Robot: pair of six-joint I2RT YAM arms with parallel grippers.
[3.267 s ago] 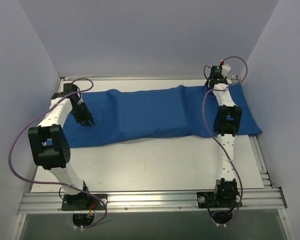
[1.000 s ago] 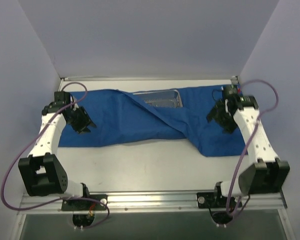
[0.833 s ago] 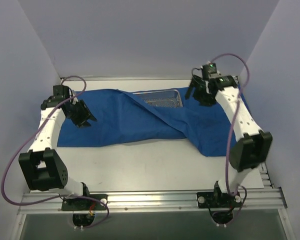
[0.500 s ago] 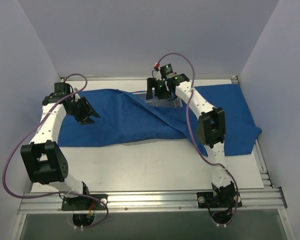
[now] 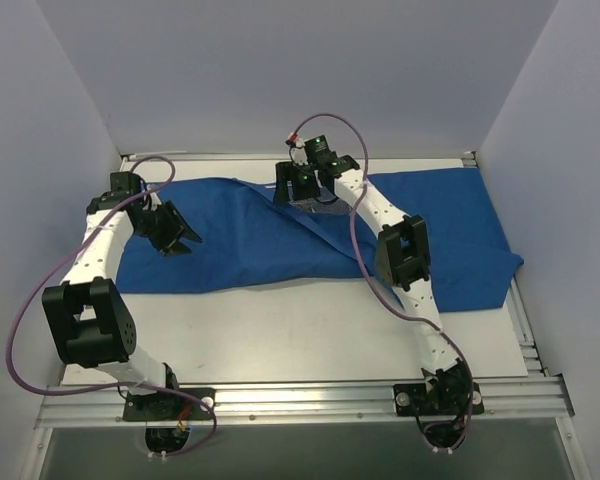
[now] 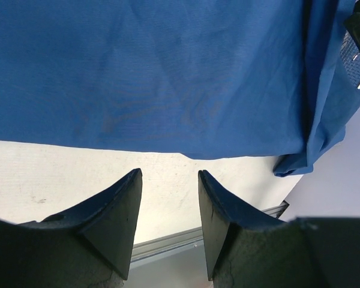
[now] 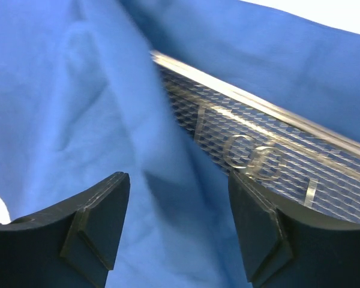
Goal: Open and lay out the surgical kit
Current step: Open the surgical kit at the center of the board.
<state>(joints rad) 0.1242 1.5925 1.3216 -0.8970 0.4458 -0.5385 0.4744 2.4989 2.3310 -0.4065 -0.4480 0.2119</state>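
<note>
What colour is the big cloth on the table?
The cloth is bright blue all over. It shows best in the top view.

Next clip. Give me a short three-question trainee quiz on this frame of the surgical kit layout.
1. True or false: the mesh tray lies fully uncovered by the blue cloth.
2. Which pincer hovers at the tray? A) left pincer B) right pincer C) neither
3. In the right wrist view, what shows inside the tray?
Key: 1. False; a cloth fold drapes over one end. 2. B. 3. The ring handles of an instrument.
</note>
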